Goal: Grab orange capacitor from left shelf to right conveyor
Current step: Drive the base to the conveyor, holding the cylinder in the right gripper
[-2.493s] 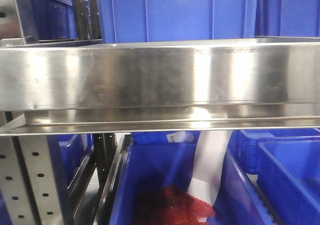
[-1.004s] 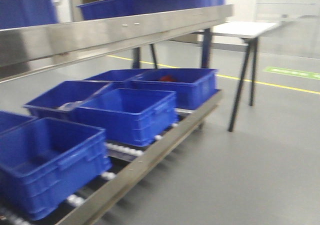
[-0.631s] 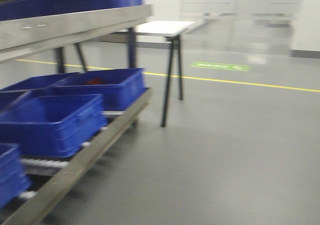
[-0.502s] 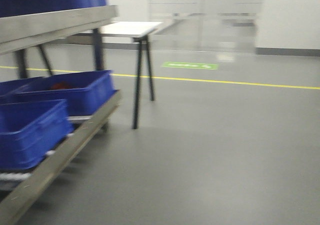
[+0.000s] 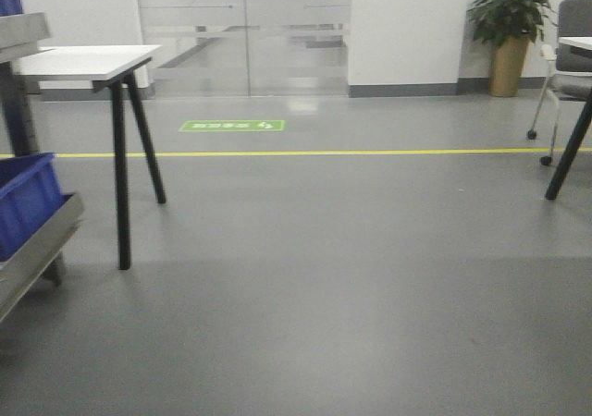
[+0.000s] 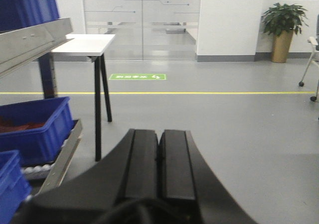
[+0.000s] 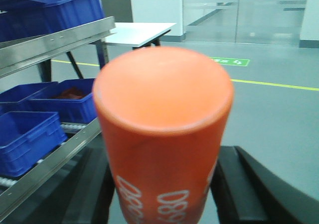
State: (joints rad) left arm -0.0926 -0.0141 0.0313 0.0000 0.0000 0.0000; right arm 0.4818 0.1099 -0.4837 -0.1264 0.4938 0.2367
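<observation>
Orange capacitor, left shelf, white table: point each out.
orange capacitor [image 7: 162, 147]: right wrist view, side wall just under the top rim.
left shelf [image 6: 30, 45]: left wrist view, front lip.
white table [image 5: 83, 60]: front view, tabletop.

The capacitor [image 7: 164, 134] loomed blurred and cut off at the bottom edge in the right wrist view, hiding most of the right gripper [image 7: 167, 204], while the shelf [image 5: 23, 30] and a bin [image 5: 28, 199] ran off the front view's left edge, and lettering on the floor sign [image 5: 231, 126] was too small to read.
</observation>
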